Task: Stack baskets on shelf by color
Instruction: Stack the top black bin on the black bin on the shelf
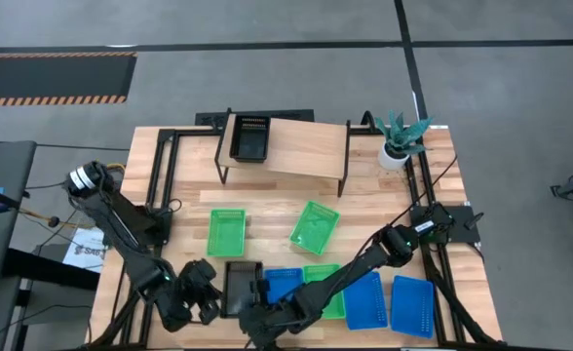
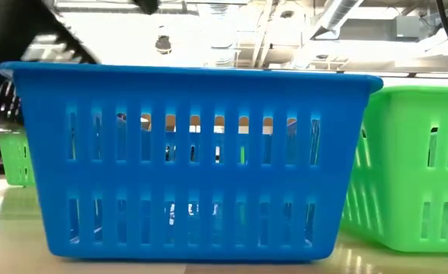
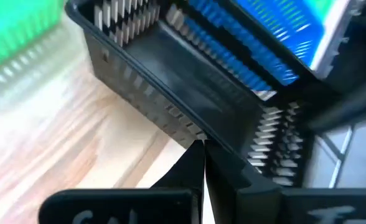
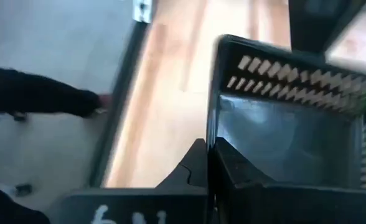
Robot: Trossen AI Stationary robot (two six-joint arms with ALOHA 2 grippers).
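Note:
A black basket (image 1: 240, 285) hangs in the air over the table near its near edge, between my two grippers. My left gripper (image 1: 211, 295) is shut at the basket's left long wall. My right gripper (image 1: 252, 314) is shut at the basket's near short end. The shelf (image 1: 301, 148) stands at the far side on its black legs, and another black basket (image 1: 250, 139) rests on its left end. Two green baskets (image 1: 227, 231) (image 1: 314, 226) lie on the table in front of the shelf. Blue baskets (image 1: 285, 283) (image 1: 364, 297) (image 1: 411, 304) and a third green one (image 1: 324, 290) lie right of the black basket. My left gripper (image 3: 203, 146) meets the top rim of the black basket's long wall (image 3: 170, 118) with its shut fingertips. It comes from the table's left, slanting down. Whether it pinches anything I cannot tell. My right gripper (image 4: 209, 149) pinches the basket's short end wall (image 4: 213, 93), which runs edge-on into the fingers, one finger inside (image 4: 233, 158) and one outside. It comes from the table's near side. The basket is lifted.
A potted plant (image 1: 400, 139) stands at the far right corner, beside the shelf. In the low view a blue basket (image 2: 193, 160) fills the foreground, with green ones on either side (image 2: 414, 167) (image 2: 14, 156). Bare tabletop (image 1: 189, 185) lies left of the shelf.

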